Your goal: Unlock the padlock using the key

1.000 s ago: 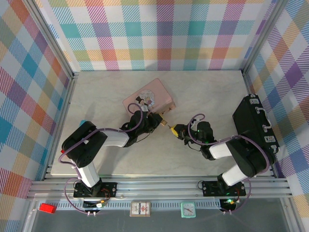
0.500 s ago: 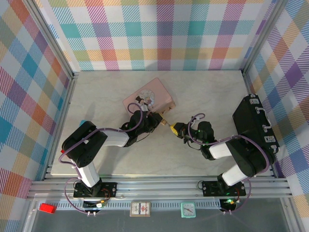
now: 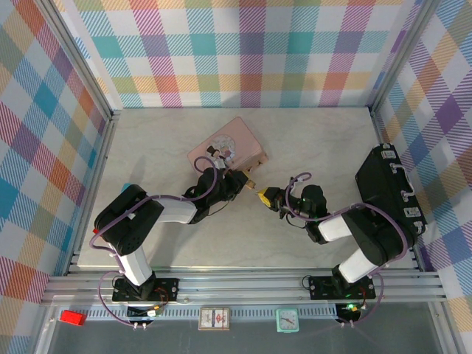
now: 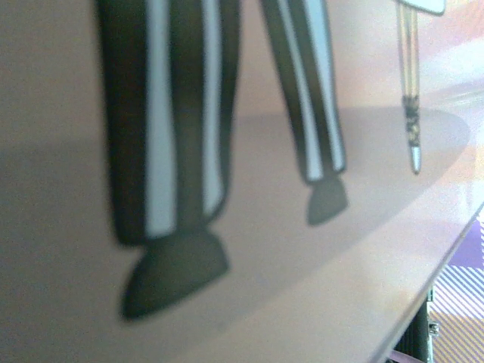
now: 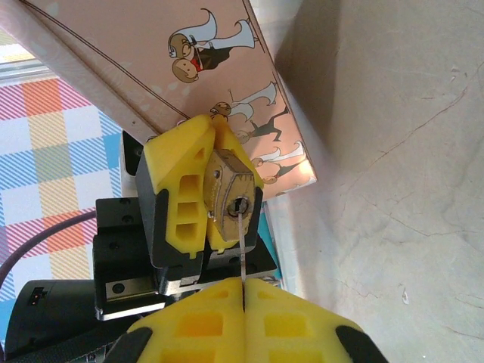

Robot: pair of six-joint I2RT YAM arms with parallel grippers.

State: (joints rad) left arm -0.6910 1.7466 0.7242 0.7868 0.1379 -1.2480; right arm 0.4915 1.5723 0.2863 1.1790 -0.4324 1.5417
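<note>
The small brass padlock [image 5: 233, 198] is clamped between the yellow fingers [image 5: 181, 189] of my left gripper [image 3: 248, 180], keyhole end facing the right wrist camera. The thin metal key [image 5: 242, 246] runs from my right gripper [image 5: 243, 291], which is shut on it, up to the keyhole, where its tip sits. In the top view the padlock [image 3: 251, 179] and my right gripper [image 3: 264, 196] meet just off the pink box's near right corner. The left wrist view is a blurred close-up of the pink box's printed side [image 4: 249, 257].
The pink tin box [image 3: 228, 151] lies on the marble table just behind the left gripper. A black case [image 3: 391, 195] stands against the right wall. Metal frame rails edge the table at the left, right and front.
Hardly anything: the right gripper has edged a touch toward the padlock. Both grips look the same.
</note>
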